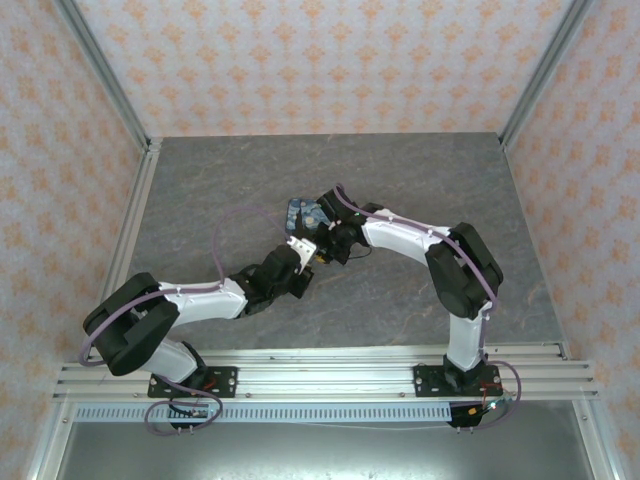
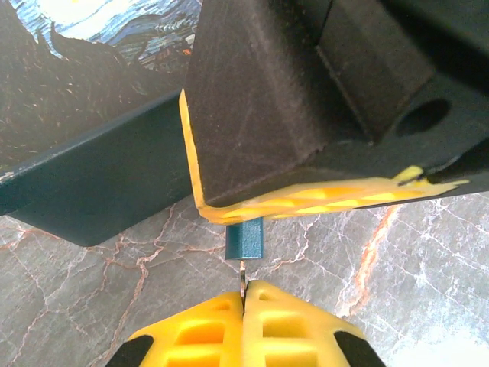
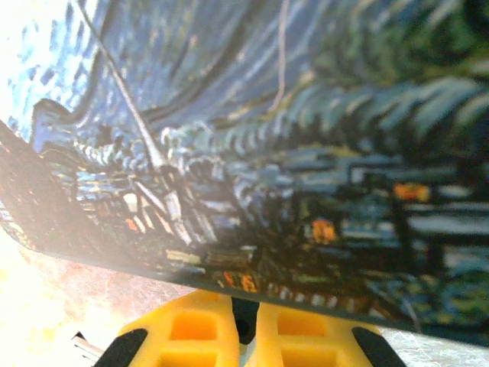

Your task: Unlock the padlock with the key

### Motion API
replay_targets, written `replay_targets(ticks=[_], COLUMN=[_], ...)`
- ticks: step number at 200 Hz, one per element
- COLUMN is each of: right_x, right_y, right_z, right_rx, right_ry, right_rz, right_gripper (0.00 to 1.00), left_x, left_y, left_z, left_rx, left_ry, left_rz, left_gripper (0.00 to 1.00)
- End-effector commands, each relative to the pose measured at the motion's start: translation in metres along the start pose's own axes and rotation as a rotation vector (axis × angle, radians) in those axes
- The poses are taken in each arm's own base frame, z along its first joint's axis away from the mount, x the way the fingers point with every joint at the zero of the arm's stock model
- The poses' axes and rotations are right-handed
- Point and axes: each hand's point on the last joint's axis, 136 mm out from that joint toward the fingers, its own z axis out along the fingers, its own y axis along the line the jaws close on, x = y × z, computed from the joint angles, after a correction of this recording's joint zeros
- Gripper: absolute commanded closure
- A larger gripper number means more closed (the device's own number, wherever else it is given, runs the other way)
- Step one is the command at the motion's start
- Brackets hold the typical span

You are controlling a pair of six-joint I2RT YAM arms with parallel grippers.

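Observation:
In the left wrist view my left gripper (image 2: 244, 294) is shut on the key (image 2: 242, 274), a thin metal sliver sticking up from between the yellow fingertips. Its tip meets the underside of the teal padlock (image 2: 244, 239). The padlock's upper part is hidden between the yellow fingers (image 2: 306, 202) of my right gripper, which holds it from above. In the right wrist view my right gripper (image 3: 246, 310) is closed on a dark piece between its pads. From above, my left gripper (image 1: 303, 251) and my right gripper (image 1: 326, 244) meet at mid table.
The blue-and-yellow Starry Night tin (image 1: 300, 211) lies just behind the grippers, its dark side wall (image 2: 92, 183) close to the padlock and its painted lid (image 3: 306, 153) right in front of the right wrist camera. Grey marble tabletop (image 1: 420, 180) lies around, with walls on three sides.

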Motion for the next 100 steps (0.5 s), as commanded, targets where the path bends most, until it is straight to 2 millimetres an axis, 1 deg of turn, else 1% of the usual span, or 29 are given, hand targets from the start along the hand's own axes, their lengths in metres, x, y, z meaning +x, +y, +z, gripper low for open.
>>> replay_targets(ticks=[1, 4, 24, 42, 61, 83, 100], right_x=[0.017, 0.017, 0.015, 0.012, 0.007, 0.002, -0.001], right_y=[0.002, 0.002, 0.003, 0.003, 0.002, 0.002, 0.004], right_z=[0.001, 0.001, -0.002, -0.007, -0.011, -0.015, -0.018], right_rx=[0.012, 0.009, -0.014, -0.024, -0.022, -0.023, -0.027], right_ry=[0.041, 0.039, 0.015, -0.020, -0.054, -0.092, -0.112], right_rz=[-0.002, 0.003, 0.040, 0.069, 0.089, 0.110, 0.108], right_gripper=[1.00, 1.00, 1.00, 1.00, 1.00, 1.00, 1.00], left_x=[-0.020, -0.020, -0.021, -0.023, -0.023, -0.021, -0.021], left_y=[0.005, 0.005, 0.004, 0.006, 0.010, 0.015, 0.019], left_z=[-0.006, -0.006, -0.009, -0.012, -0.017, -0.025, -0.034], left_rx=[-0.019, -0.019, -0.013, -0.019, -0.033, -0.046, -0.050], left_ry=[-0.059, -0.060, -0.059, -0.066, -0.064, -0.058, -0.059], left_rz=[-0.020, -0.022, -0.031, -0.050, -0.071, -0.103, -0.135], left_gripper=[1.00, 1.00, 0.82, 0.71, 0.66, 0.65, 0.65])
